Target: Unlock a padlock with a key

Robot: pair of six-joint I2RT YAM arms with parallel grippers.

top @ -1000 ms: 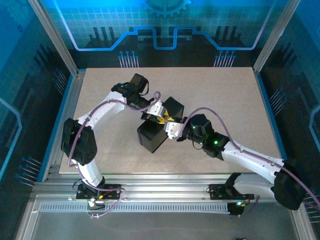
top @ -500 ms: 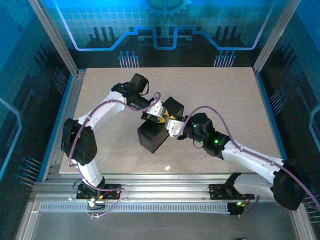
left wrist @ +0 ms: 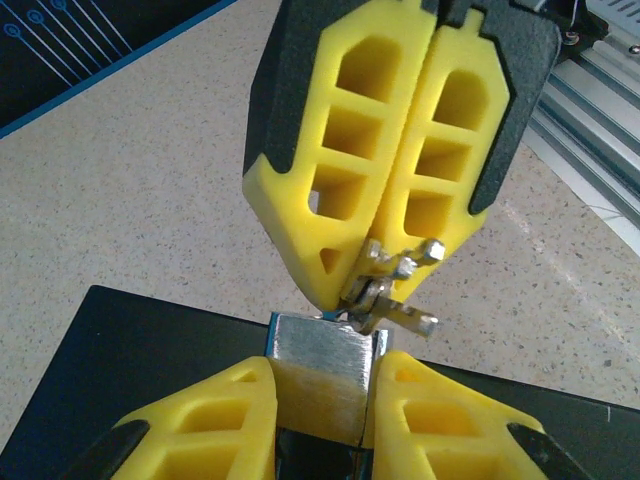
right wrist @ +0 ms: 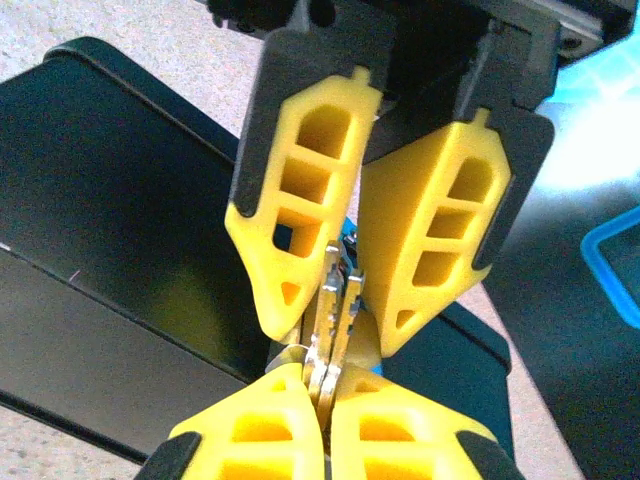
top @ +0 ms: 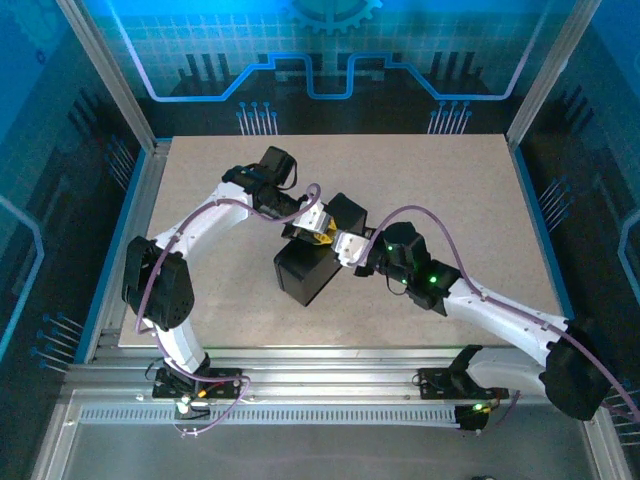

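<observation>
The padlock (left wrist: pixel 318 365) sits just above the top face of the black box (left wrist: pixel 130 360), over its edge. It is pinched between the two yellow fingers of the left hand (left wrist: pixel 320 378). That hand is closed narrowly on the lock's metal body, with a pad pressed to each side. The lock's flat end faces the other hand.

The key (left wrist: pixel 392 290), a small silvery bunch, is right at that end of the padlock and appears to touch it. The right hand (left wrist: pixel 383 285) has its fingers drawn almost together, and the bunch is clamped at their tips. A couple of loose keys stick out sideways from the bunch.

In the right wrist view the thin blades stand upright between that hand's own pads and reach up into the gap between the left hand's fingers, above the box. Whether a blade is in the keyhole cannot be told.

From above, the two hands meet tip to tip over the middle of the box, which rests near the middle of the desk (top: pixel 450 190).
</observation>
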